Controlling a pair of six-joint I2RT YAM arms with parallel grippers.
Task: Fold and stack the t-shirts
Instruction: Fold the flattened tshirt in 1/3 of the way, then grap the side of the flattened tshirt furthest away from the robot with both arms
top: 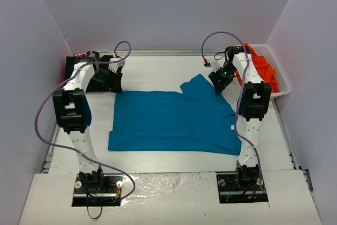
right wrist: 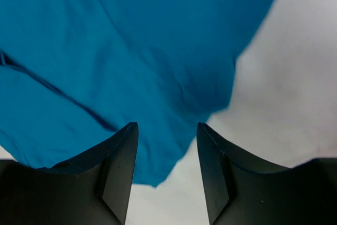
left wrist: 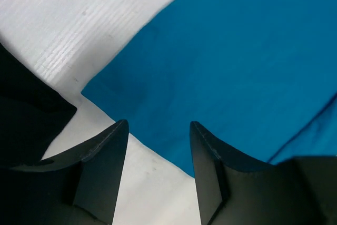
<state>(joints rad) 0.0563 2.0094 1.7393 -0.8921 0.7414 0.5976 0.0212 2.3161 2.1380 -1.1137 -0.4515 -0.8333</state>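
Note:
A teal-blue t-shirt (top: 174, 119) lies spread flat on the white table, one sleeve (top: 197, 87) pointing to the back. My left gripper (top: 109, 81) hovers over the shirt's back left corner (left wrist: 92, 94), open, with bare table and the cloth edge showing between its fingers (left wrist: 108, 151). My right gripper (top: 219, 79) hangs over the sleeve's edge (right wrist: 158, 177), also open and holding nothing. Orange t-shirts (top: 261, 67) are piled in the basket at the back right. A black t-shirt (top: 71, 67) lies at the back left, largely hidden by the left arm.
The white slotted basket (top: 281, 80) stands against the right wall. Purple cables loop from both arms. White walls close in the table on three sides. The arm bases (top: 97, 185) sit at the near edge.

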